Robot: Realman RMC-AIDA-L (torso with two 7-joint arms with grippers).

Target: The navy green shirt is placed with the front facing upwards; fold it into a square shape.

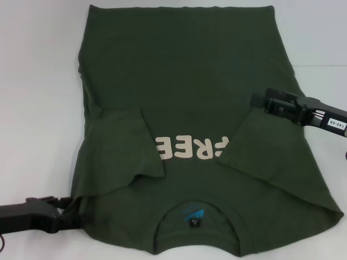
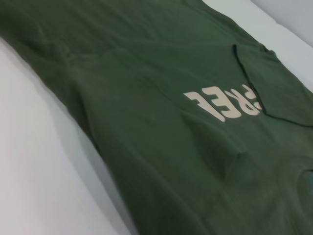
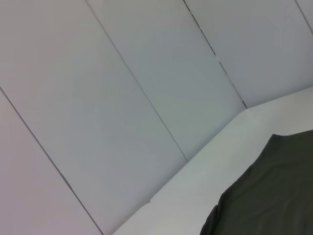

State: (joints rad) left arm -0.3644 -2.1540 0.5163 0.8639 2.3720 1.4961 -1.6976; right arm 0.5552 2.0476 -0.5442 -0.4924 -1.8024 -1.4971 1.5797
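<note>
The navy green shirt (image 1: 184, 81) lies flat, front up, on the white table (image 1: 38, 81), with its collar and blue label (image 1: 194, 214) nearest me. The cream letters "FREE" (image 1: 192, 147) are partly covered. Both short sleeves are folded inward onto the chest, one on the left (image 1: 127, 151) and one on the right (image 1: 260, 143). My left gripper (image 1: 68, 210) is low at the shirt's near left shoulder edge. My right gripper (image 1: 258, 101) hovers over the shirt's right side, above the folded sleeve. The shirt also shows in the left wrist view (image 2: 146, 122) and in the right wrist view (image 3: 274, 196).
Bare white table surrounds the shirt on the left and the far right (image 1: 320, 49). The right wrist view shows a grey panelled wall (image 3: 122, 98) behind the table's far edge.
</note>
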